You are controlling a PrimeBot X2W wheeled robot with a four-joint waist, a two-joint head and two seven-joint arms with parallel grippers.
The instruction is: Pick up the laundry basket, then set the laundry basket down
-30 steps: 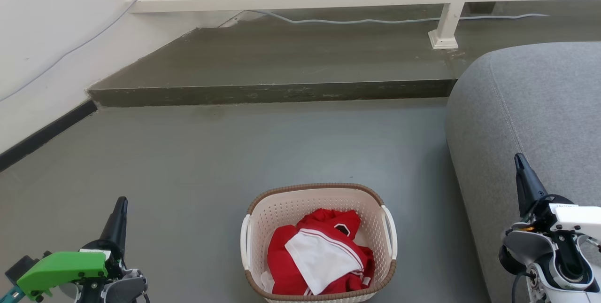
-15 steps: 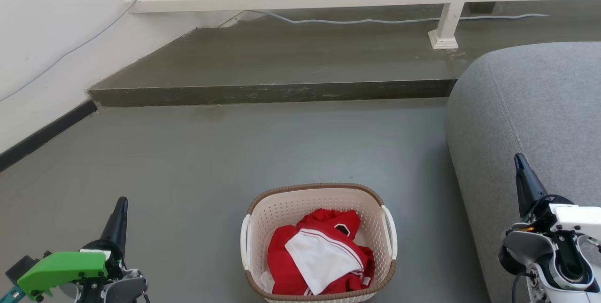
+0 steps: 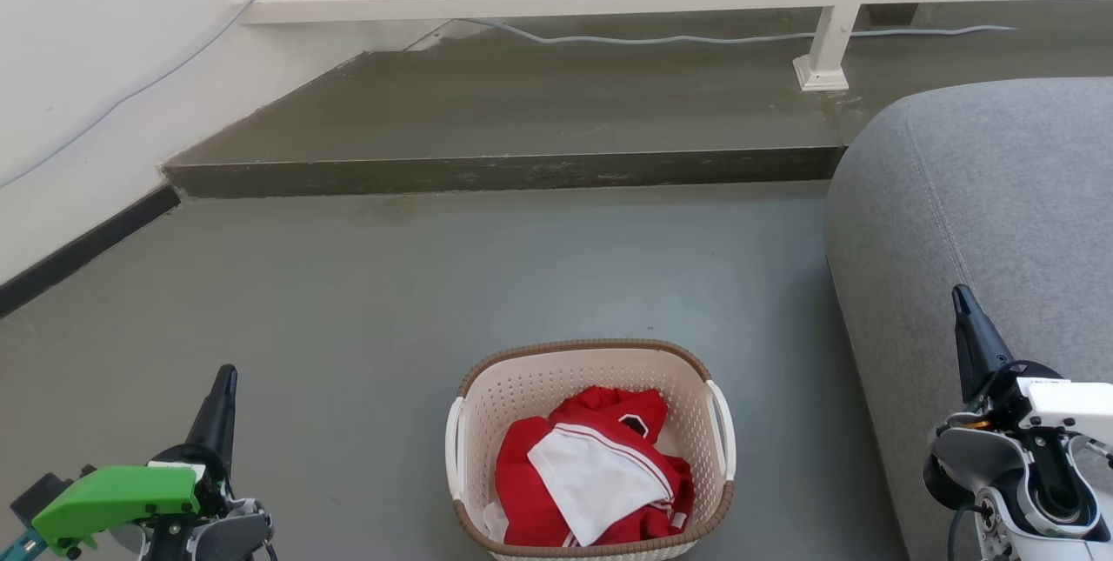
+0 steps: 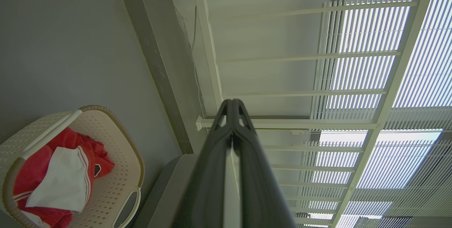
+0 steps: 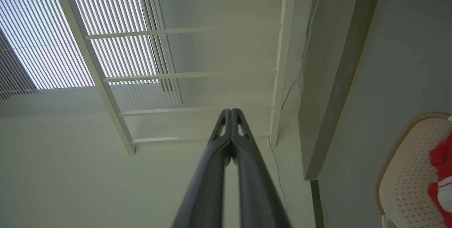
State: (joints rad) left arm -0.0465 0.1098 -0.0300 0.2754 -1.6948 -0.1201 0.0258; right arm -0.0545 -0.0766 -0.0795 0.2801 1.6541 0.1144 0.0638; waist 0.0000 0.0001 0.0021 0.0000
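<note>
The basket stands upright on the floor, between the two pincers and well apart from both. It lies to the right of the left pincer and to the left of the right pincer. Red and white clothes lie heaped inside it.

One white handle faces the left pincer and the other faces the right one; neither is touched. In each wrist view the pincer's two fingers meet at the tips, so both are closed and hold nothing. Both point away from the robot, not down towards the basket. The right pincer hangs in front of a grey sofa.

As for progress, the basket rests on the floor, which is how the task wants it at the end. The same scene would also fit a basket waiting to be lifted. With both pincers empty and apart from the handles, nothing here tells which of the two it is. What is plain is that no lift is under way and no grip is on the basket.
</note>
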